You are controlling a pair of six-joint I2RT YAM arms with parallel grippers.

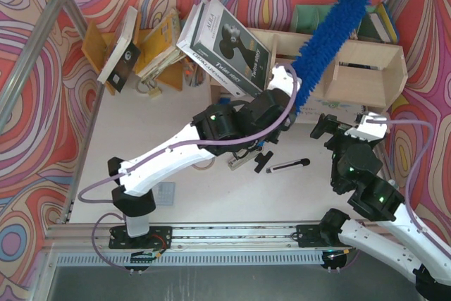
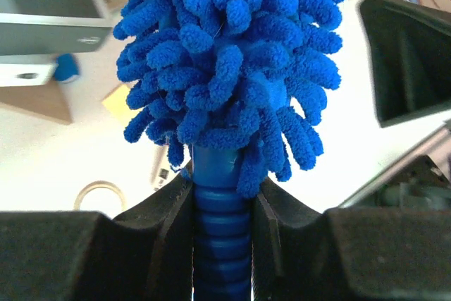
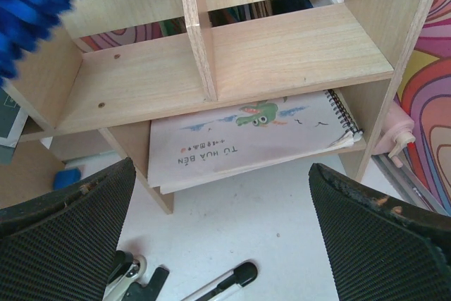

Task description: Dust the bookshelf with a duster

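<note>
The duster slants over the bookshelf (a notebook lies inside).

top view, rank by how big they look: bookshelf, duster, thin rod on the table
1. bookshelf
2. duster (raised nearer the camera, so it looks inflated)
3. thin rod, clearly smallest

A white table was recorded carrying the pale bookshelf at its far right and an orange-brown rack of tilted books at its far left. A thin rod with black ends was noted lying on the bare top in front of the bookshelf, and a small pale gridded piece toward the near left. A spiral-bound booklet was seen lying flat in the bookshelf's bottom compartment.
</note>
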